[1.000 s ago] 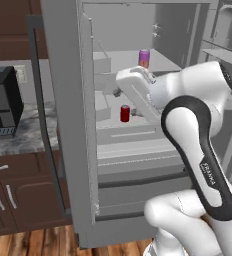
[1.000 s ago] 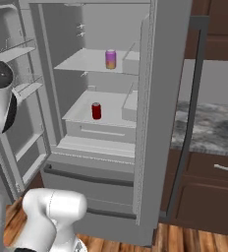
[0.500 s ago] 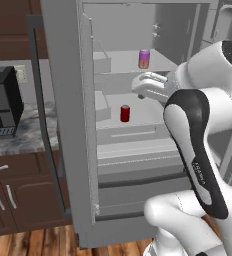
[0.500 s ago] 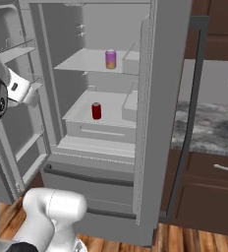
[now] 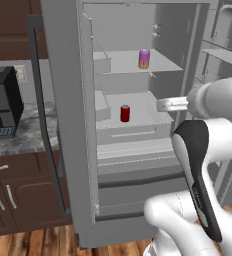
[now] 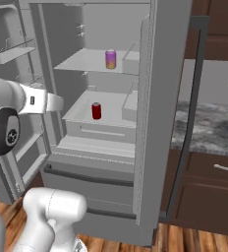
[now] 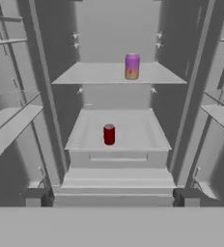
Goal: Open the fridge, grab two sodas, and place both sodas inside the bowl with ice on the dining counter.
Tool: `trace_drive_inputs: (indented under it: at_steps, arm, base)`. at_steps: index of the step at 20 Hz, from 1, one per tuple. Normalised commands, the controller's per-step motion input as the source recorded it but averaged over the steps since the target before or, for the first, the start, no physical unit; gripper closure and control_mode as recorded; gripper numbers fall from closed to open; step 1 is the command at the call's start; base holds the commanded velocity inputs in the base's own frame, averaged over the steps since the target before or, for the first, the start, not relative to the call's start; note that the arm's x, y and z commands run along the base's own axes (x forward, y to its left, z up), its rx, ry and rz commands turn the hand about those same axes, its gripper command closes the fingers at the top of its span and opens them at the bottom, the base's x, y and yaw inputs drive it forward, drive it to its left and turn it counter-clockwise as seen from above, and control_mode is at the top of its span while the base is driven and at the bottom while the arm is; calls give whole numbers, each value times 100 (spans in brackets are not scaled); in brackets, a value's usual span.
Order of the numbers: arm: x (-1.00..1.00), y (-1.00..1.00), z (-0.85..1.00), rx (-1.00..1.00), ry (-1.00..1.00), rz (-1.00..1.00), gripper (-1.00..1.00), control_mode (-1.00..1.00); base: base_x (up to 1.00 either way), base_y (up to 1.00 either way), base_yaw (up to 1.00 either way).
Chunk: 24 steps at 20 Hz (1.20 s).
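The fridge [image 5: 63, 125] stands with both doors swung wide. A red soda [image 7: 109, 134] sits on the lower shelf, also seen in the base views [image 5: 125, 113] [image 6: 96, 111]. On the shelf above it stands a purple soda [image 7: 132, 66] [image 5: 144, 59] [image 6: 110, 59]. My gripper [image 7: 111, 198] is open and empty, its fingertips [image 7: 34, 197] spread wide, facing the shelves from outside the fridge at about the red soda's height. Its white hand [image 5: 170, 104] [image 6: 47, 102] is well short of both sodas. The bowl and the dining counter are out of view.
A black appliance [image 5: 0, 107] sits on the marbled wall counter [image 5: 23, 142] left of the fridge, over dark cabinets [image 5: 18, 192]. The open doors carry bins [image 6: 15, 51] on both sides. The right-hand door [image 6: 165, 98] juts out beside another marbled counter [image 6: 209, 128].
The hand has drawn back from in front of the shelves, moving right and down in the left base view. Both sodas stay put and the jaws stay wide.
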Motion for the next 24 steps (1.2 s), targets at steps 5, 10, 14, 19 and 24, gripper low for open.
trace_drive_inputs:
  at_steps: [5, 10, 14, 19, 24]
  arm:
    - [11, -17, 20, -8, -27, -4, -100, -100]
    - [31, -1, 14, 0, -8, 0, -100, -100]
    - [45, -5, 16, 3, 0, 0, -100, -100]
    - [27, -3, 18, 1, 0, 0, -100, -100]
    - [5, 1, 2, 0, 0, 0, -100, -100]
  base:
    - [0, 0, 0]
    - [0, 0, 0]
    - [0, 0, 0]
    - [0, 0, 0]
    - [0, 0, 0]
